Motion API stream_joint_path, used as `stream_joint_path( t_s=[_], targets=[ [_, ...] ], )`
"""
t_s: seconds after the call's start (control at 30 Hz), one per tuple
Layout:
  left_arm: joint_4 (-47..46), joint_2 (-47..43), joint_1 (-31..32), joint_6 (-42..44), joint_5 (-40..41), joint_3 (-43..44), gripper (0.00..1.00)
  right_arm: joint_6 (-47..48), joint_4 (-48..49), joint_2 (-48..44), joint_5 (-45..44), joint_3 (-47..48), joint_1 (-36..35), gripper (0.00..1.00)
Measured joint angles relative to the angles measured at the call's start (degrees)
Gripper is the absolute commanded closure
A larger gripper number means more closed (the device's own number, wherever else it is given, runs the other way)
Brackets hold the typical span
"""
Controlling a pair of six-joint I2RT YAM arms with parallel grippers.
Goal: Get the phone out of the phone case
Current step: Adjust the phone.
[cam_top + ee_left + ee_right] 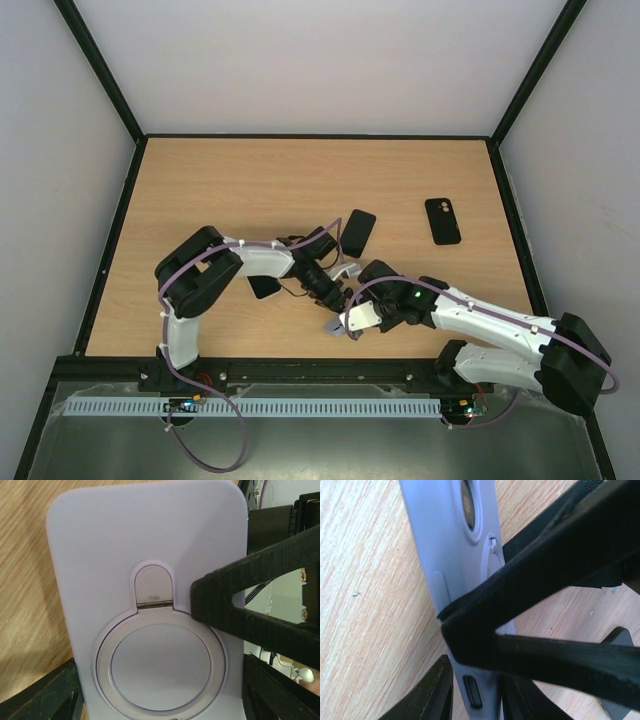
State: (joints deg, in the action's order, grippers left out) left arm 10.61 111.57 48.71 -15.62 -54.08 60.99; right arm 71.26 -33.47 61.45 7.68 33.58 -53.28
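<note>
A pale lavender phone case [357,318] with a ring stand on its back is held above the table between both grippers. In the left wrist view its back [150,555] fills the frame. My left gripper [160,705] is shut on its lower sides. In the right wrist view the case [450,540] stands edge-on, with a dark side button [472,692]. My right gripper [475,700] is closing on its edge. The left gripper's finger [545,580] crosses in front. The phone's screen side is hidden.
A black phone [357,232] lies on the wooden table [220,190] just beyond the grippers. A second black phone or case [442,221] lies to the right. A dark flat object [263,287] lies under the left arm. Black rails edge the table.
</note>
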Motion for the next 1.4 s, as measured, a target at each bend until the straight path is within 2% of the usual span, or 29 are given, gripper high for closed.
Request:
stream_joint_path(
  t_s=[0.13, 0.17, 0.2, 0.27, 0.5, 0.67, 0.77, 0.97, 1.03, 1.13, 1.27, 1.4],
  targets=[
    [0.0, 0.7, -0.4, 0.0, -1.0, 0.5, 0.32, -0.4, 2.2, 1.0, -1.1, -0.4, -0.2, 0.85],
    [0.1, 0.8, -0.6, 0.0, -1.1, 0.5, 0.21, -0.3, 2.3, 1.1, -1.3, -0.4, -0.3, 0.87],
    [0.1, 0.8, -0.7, 0.0, -1.2, 0.5, 0.04, -0.3, 2.4, 1.2, -1.5, -0.4, -0.4, 0.88],
    [0.1, 0.8, -1.0, 0.3, -1.2, 0.4, 0.01, -0.4, 2.6, 1.2, -1.8, -0.4, -0.4, 0.9],
    [-3.4, -2.6, -3.1, -1.8, 3.0, -2.2, 0.01, -1.9, -0.2, -1.9, -3.6, 0.1, -0.5, 0.98],
    [-4.8, -10.2, -9.3, -7.1, 13.4, -8.2, 0.01, -6.5, -6.2, -9.2, -4.2, 0.3, -0.5, 0.98],
    [-4.9, -19.8, -12.2, -9.9, 21.5, -13.0, 0.01, -11.4, -8.7, -12.9, -3.5, 0.8, -0.4, 0.98],
    [-6.5, -44.7, -10.7, -15.0, 41.4, -15.7, 0.01, -24.2, -10.7, -16.7, 2.8, 3.7, 3.9, 0.98],
    [-10.8, -54.6, -10.5, -17.4, 46.9, -20.6, 0.01, -29.6, -10.1, -17.0, 6.0, 5.9, 6.4, 0.98],
    [-19.6, -69.3, -10.4, -22.7, 51.0, -32.2, 0.01, -38.6, -7.3, -16.5, 10.6, 9.5, 8.9, 0.98],
    [-30.7, -78.8, -10.1, -30.1, 51.6, -44.4, 0.15, -49.7, -3.5, -15.3, 17.7, 14.6, 11.3, 0.98],
    [-35.1, -81.3, -7.7, -30.2, 50.1, -47.1, 0.3, -57.2, -0.3, -14.1, 28.9, 17.9, 18.5, 0.98]
  ],
)
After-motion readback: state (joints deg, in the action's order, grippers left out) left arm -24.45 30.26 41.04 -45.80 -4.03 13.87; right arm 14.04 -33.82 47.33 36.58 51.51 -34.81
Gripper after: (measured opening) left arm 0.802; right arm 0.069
